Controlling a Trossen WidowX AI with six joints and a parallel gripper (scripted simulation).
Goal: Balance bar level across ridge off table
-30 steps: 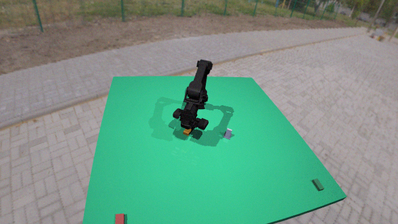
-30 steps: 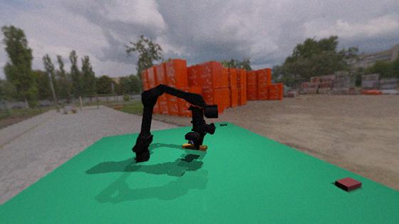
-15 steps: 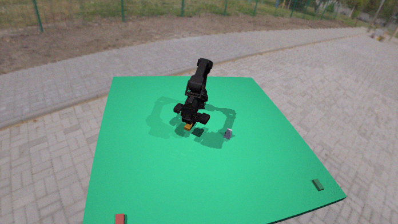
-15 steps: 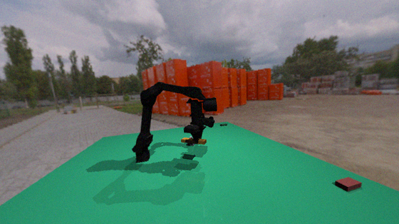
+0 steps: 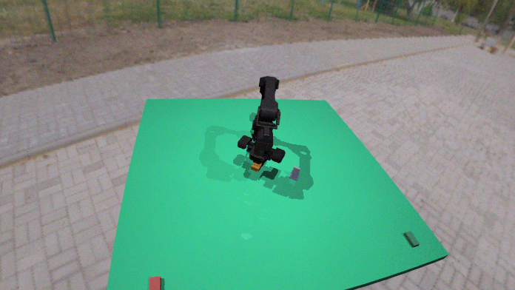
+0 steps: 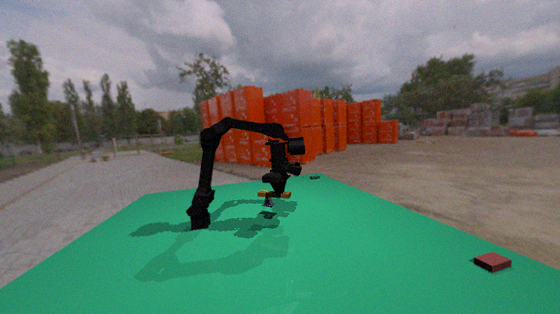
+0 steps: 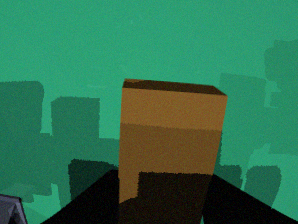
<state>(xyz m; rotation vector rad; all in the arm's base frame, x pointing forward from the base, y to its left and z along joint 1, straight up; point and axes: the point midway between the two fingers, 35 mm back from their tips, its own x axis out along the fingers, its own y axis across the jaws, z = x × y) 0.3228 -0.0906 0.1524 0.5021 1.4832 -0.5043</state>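
One green table [image 5: 229, 214] [image 6: 314, 287] w/ blk robot arm [image 5: 269, 98] [image 6: 207, 166] over it; jaws [image 5: 257, 163] [image 6: 275, 193] clenched on orange bar [image 5: 255, 167] [image 6: 267, 194] [image 7: 170, 130], held above table. Red block [image 5: 155, 283] [image 6: 492, 262] near edge, top view; grey ridge [image 5: 294, 173] [image 6: 268, 202] [image 7: 12, 209] right of bar there, apart; dk green block [image 5: 411, 239] [image 6: 314, 177] near rt corner.

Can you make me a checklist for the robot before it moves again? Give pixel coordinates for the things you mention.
1. Gripper [image 5: 257, 162] [image 6: 278, 194] shut on the orange bar [image 5: 256, 166] [image 6: 266, 193] [image 7: 170, 112]: ok.
2. Bar lifted off the table [image 5: 185, 222] [image 6: 366, 274] [image 7: 75, 30]: ok.
3. Bar resting across the grey ridge [image 5: 294, 173] [image 6: 268, 202] [image 7: 11, 209]: not ok, it's off to one side.
4. Red block [image 5: 155, 283] [image 6: 492, 262] away from the ridge: ok.
5. Bar perfectly level: cannot tell.
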